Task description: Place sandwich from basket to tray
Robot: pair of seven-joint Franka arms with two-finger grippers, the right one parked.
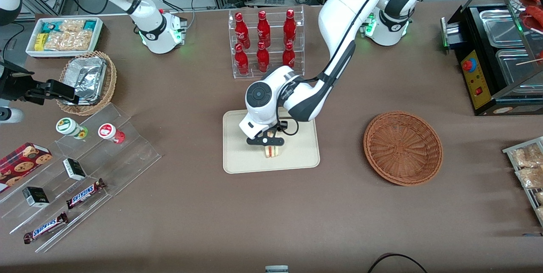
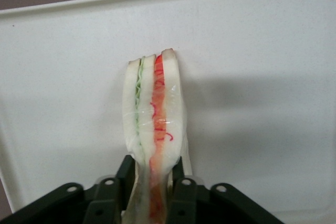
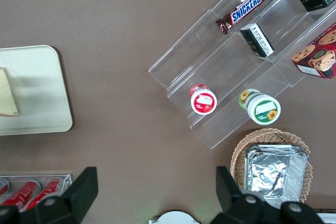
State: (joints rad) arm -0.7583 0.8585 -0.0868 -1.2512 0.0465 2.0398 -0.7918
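Status: the gripper (image 1: 268,140) is over the tray (image 1: 237,162), fingers (image 2: 178,174) closed on the sandwich (image 1: 271,150), which they pinch across its flat bread faces. The basket (image 1: 403,148) sits well apart toward the working arm's end of the table, w/ nothing in it.

Position: the sandwich stands on edge, filling layers (green strip, red strip) showing between the white slices. Whether its lower edge touches the tray surface cannot be told from these views.

Handling notes:
- Light, soft, compressible. The wrist view shows the bread narrowing where the pads bite, so excess force will likely crush it or squeeze filling out.
- Layers may shear apart if gripped on one slice only; hold across all layers, approx. mid-wedge.
- Not slippery, but fragile; release should prob. be low over the tray, since an on-edge wedge may tip over.
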